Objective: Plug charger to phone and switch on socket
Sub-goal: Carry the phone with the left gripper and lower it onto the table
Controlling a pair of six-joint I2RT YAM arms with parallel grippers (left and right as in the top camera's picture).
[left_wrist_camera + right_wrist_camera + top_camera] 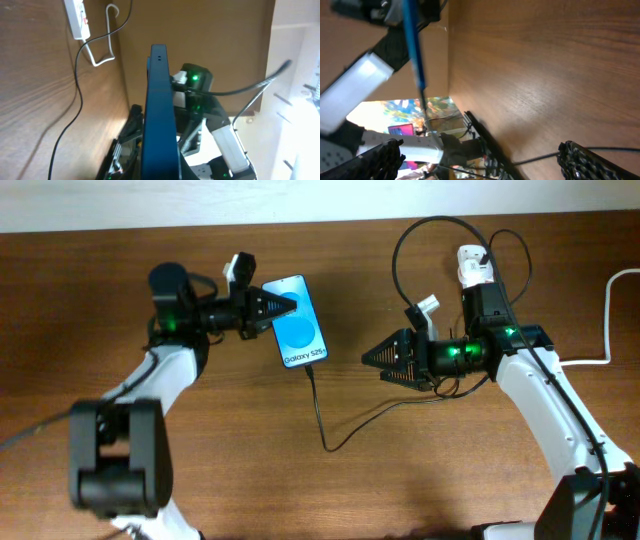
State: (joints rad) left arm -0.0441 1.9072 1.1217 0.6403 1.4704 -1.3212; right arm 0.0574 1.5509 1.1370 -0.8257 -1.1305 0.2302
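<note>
the galaxy s25+ phone (298, 322) is held up in the air above the wooden table (200, 470), one end clamped in your left gripper (283, 305), its blue screen facing up. the black charger cable (322, 420) meets the phone's lower edge, then loops across the wood toward the white power strip (472, 268) beside your right arm. your right gripper (372, 358) hangs near the phone, empty, jaws spread wide.
</note>
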